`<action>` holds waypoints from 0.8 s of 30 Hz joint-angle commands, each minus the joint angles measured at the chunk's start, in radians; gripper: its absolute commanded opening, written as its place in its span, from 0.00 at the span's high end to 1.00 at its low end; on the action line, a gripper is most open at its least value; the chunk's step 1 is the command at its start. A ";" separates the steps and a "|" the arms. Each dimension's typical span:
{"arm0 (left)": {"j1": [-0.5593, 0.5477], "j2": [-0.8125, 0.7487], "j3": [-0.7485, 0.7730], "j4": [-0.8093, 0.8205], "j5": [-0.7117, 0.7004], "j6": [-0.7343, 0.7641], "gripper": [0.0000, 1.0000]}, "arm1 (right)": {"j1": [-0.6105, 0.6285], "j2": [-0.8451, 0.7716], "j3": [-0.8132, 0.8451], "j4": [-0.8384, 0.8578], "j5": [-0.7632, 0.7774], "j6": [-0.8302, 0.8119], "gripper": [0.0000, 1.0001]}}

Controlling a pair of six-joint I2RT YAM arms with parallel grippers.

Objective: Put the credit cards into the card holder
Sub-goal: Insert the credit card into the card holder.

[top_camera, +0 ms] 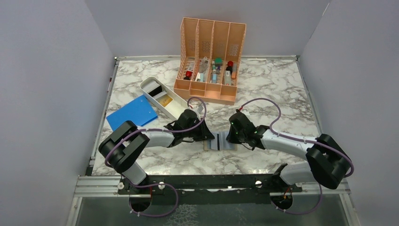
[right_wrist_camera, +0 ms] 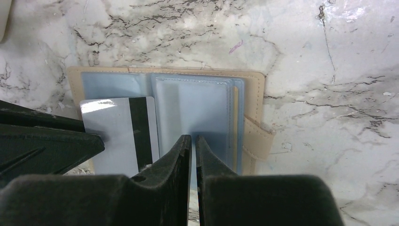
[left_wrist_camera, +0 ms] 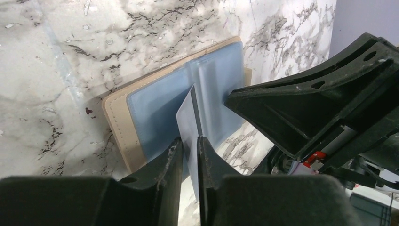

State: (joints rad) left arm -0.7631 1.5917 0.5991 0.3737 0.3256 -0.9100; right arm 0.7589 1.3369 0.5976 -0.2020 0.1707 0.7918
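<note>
At the left of the table lie a blue sheet and a white oblong tray with a gold-yellow card in it, well apart from the work at the near middle. There the left pincer pinches a pale credit card by its left edge, black stripe up – the card hangs tilted over the left half of the tan card holder, which lies open and flat with its clear sleeves lying flat. The right pincer has its jaws pressed almost together over the sleeves of the right half; whether a sleeve is caught in the slit I cannot tell. The step in hand looks like insertion of this card, and no card is plainly seated in the sleeves yet. The next move calls for lining the card's leading edge with a sleeve mouth and sliding it in flat – the holder held steady the while.
</note>
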 commanded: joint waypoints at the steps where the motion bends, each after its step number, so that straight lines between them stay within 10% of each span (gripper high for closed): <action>1: 0.001 -0.021 -0.004 0.001 -0.003 0.035 0.86 | -0.006 0.002 -0.021 -0.106 0.009 -0.019 0.86; 4: 0.001 -0.012 0.003 -0.004 -0.008 0.045 1.00 | -0.006 0.002 -0.026 -0.098 0.012 -0.019 0.86; 24: 0.012 0.048 0.054 -0.006 0.061 0.084 1.00 | -0.006 -0.045 0.028 -0.191 0.047 -0.042 0.84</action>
State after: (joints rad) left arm -0.7601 1.6032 0.6342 0.3649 0.3775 -0.7929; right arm 0.7589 1.2953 0.6044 -0.3153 0.1772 0.7738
